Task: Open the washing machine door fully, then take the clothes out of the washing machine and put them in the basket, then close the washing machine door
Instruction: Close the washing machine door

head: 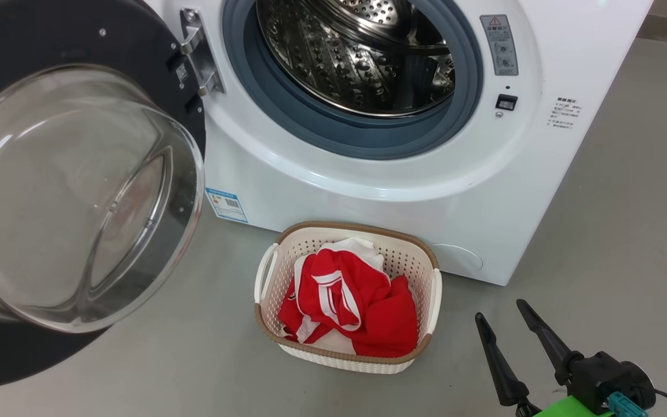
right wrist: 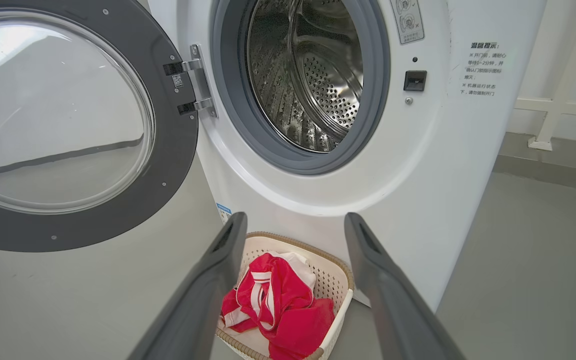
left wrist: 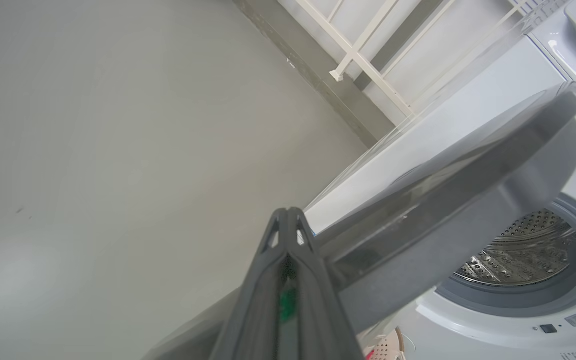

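Drum (head: 356,52) reads empty; clothes (head: 356,301) lie in the basket (head: 345,227), on the floor at 6 o'clock from the opening, against the washer (head: 368,191). So the step in hand, as I judge it, is closing the door (head: 79,191), which stands swung wide at 9 o'clock in the head view. My left gripper (left wrist: 288,220) has its fingers pressed together, tip just beside the door's outer face; contact I cannot tell. My right gripper (head: 500,311) has its fingers spread, holding nothing, low at 5 o'clock, well apart from the basket. Plan: push with the closed left tip on the rim far from the hinge (head: 200,58), follow the arc, keep off the glass, and press through until the catch meets the latch socket (head: 506,102) at 3 o'clock. Risk: the tip sliding off the glossy rim.
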Available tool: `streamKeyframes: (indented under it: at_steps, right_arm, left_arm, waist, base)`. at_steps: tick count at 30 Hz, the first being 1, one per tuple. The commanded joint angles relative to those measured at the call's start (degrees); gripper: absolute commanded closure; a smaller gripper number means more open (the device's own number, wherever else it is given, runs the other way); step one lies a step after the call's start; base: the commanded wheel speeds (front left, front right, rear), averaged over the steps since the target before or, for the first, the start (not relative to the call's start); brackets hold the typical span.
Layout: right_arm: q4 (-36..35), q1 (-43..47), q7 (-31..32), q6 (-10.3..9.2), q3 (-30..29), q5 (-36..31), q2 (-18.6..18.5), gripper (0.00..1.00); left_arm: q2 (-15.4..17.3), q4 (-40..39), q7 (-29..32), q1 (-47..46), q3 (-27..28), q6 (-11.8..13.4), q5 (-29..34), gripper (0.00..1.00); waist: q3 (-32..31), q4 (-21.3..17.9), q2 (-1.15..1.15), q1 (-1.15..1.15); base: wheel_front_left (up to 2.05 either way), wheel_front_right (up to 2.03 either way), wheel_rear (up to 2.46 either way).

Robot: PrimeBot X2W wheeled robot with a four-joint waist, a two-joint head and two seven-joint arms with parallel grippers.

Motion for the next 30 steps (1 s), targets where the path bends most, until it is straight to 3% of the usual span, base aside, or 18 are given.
streamKeyframes:
  at_steps: [1,20,30]
  right_arm:
    - [-1.6,-0.5,-0.4,0.37,1.2,-0.5,0.0,0.00]
    - [-1.6,1.1,-0.4,0.37,1.0,0.2,0.2,0.00]
    - [-1.8,2.2,-0.4,0.37,1.0,0.4,0.2,0.00]
  left_arm:
    - [1.6,-3.0,1.6,0.6,-0.1,-0.4,-1.3,1.00]
    - [4.7,-14.5,6.3,9.5,-2.5,-0.4,-9.3,1.00]
    - [4.9,-28.1,7.4,16.1,-3.8,-0.4,-14.3,1.00]
  waist:
    - [-0.2,0.0,0.00,0.00]
    - [-2.9,-0.7,0.00,0.00]
    - [-3.9,-1.1,0.00,0.00]
  base:
    - [0.00,0.00,0.00]
    - [0.00,0.00,0.00]
    - [0.00,0.00,0.00]
